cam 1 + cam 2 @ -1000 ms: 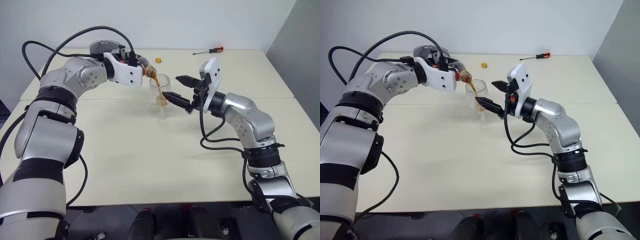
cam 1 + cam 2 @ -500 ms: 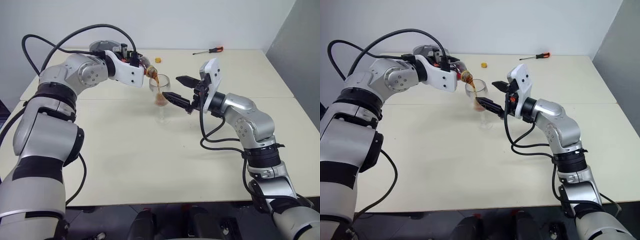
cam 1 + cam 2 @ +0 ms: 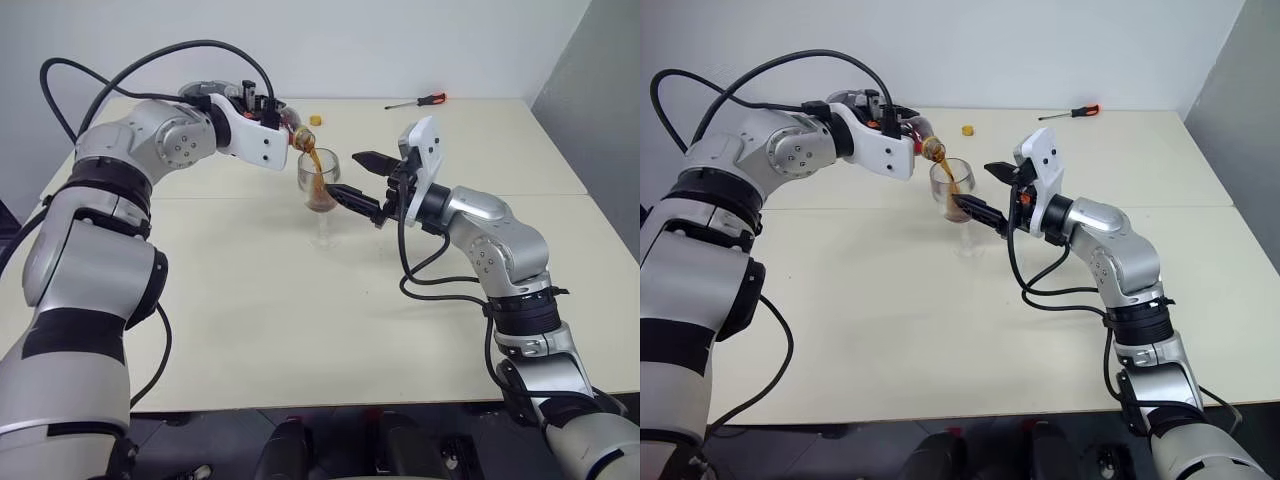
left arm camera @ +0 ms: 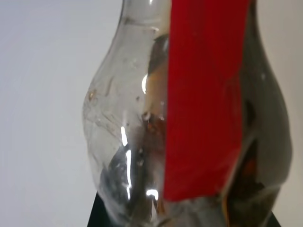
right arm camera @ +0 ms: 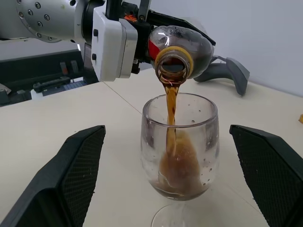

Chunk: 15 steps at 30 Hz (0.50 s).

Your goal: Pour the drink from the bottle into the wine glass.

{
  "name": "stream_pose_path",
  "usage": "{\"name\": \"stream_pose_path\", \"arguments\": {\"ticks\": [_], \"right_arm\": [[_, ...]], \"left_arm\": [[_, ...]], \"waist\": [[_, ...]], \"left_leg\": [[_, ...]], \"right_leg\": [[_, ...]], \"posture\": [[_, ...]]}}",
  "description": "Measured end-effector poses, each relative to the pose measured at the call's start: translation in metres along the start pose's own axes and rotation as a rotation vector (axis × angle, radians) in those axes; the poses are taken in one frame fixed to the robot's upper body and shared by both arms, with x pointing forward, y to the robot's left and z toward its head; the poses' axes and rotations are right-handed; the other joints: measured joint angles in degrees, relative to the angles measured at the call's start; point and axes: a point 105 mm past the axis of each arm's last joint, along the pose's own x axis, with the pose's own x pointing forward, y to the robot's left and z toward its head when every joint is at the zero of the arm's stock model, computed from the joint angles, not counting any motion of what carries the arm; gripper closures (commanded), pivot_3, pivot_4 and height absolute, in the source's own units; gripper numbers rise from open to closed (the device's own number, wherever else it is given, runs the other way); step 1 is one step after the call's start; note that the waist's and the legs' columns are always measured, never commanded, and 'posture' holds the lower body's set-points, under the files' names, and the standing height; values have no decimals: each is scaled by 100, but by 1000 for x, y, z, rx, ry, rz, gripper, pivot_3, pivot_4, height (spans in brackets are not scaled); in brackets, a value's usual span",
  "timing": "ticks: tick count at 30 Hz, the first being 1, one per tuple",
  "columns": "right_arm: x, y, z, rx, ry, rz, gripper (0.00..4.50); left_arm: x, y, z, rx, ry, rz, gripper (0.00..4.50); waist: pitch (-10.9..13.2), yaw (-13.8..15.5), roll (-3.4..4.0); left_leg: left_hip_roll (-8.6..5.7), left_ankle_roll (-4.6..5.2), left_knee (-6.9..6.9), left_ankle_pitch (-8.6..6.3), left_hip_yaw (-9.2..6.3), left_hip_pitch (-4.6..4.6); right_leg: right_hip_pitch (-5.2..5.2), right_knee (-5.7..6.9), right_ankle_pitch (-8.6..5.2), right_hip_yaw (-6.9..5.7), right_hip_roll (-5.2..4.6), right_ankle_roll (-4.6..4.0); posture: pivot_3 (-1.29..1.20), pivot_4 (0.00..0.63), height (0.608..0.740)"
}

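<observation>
Bright even light, soft shadows; left wrist close-up blurred.

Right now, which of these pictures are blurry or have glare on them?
Left wrist view: the bottle sits so close that it looks soft, with white glints on the plastic. Right wrist view: the wine glass and pouring drink are sharp. Head views: even light, no glare.

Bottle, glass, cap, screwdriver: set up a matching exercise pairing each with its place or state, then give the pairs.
1. bottle
2. glass
3. cap
4. screwdriver

A. lying by the table's far edge
B. tipped in the left hand, pouring
C. upright between the right hand's open fingers, untouched
D. loose on the table behind the bottle

Pairs: 1-B, 2-C, 3-D, 4-A
</observation>
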Motion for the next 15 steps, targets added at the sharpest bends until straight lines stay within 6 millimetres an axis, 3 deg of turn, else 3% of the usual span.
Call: {"name": "stream_pose_path", "arguments": {"ticks": [15], "right_arm": [[1,1,0,-1,-4,1,0]], "left_arm": [[0,5,0,22,6,8,3496]], "waist": [[0,-6,0]], "left_leg": [[1,0,2,0,7,-2]], "right_leg": [[-13,23,0,3,-1,0]], "posture": [[0,150,740]]}}
